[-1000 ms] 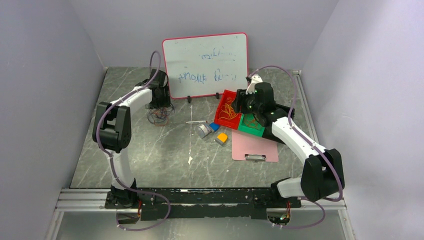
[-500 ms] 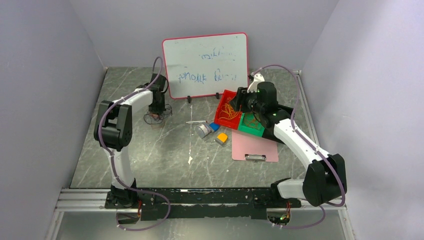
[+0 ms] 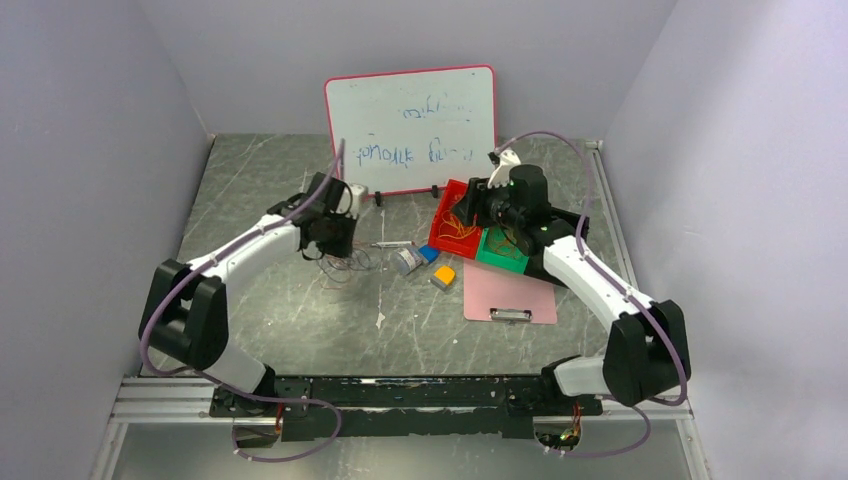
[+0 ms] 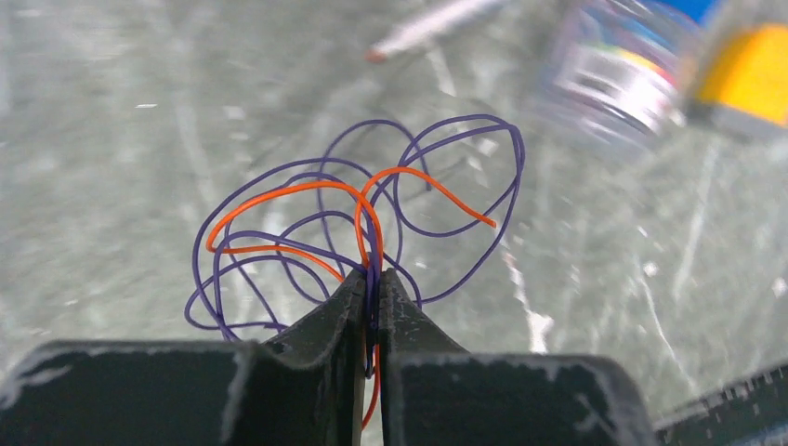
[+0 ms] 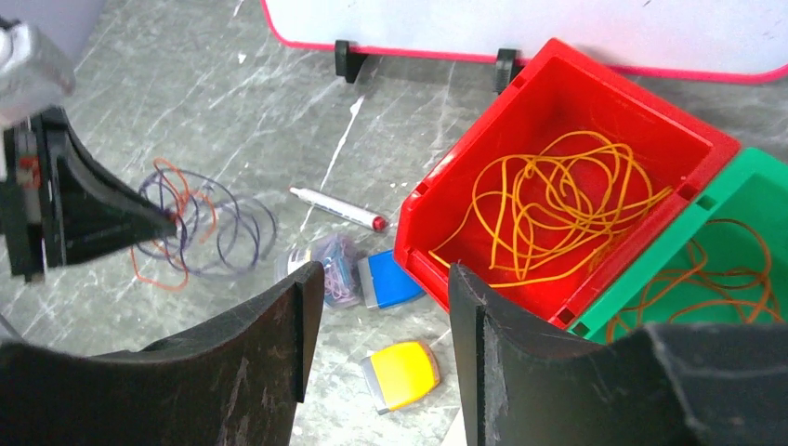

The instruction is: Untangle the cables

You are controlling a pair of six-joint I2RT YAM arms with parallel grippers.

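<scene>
A tangle of purple and orange cables (image 4: 372, 209) hangs from my left gripper (image 4: 372, 279), whose jaws are shut on several strands. From above, that gripper (image 3: 335, 240) sits left of the table's middle with the cables (image 3: 347, 263) trailing onto the surface; the right wrist view shows the same tangle (image 5: 209, 223). My right gripper (image 5: 381, 279) stands open and empty above the red bin (image 5: 455, 186). Yellowish cables (image 5: 558, 200) lie loose in that bin. Orange cables (image 5: 715, 269) lie in the green bin (image 5: 753, 177).
A whiteboard (image 3: 410, 128) stands at the back. A marker (image 3: 390, 244), a clear pouch (image 3: 408, 262), a blue block (image 3: 429, 253) and a yellow block (image 3: 444, 275) lie mid-table. A pink clipboard (image 3: 508, 295) lies in front of the bins.
My left gripper shut on the purple and orange tangle at the back left and carried it right, toward the table's middle. The right arm barely moved.
</scene>
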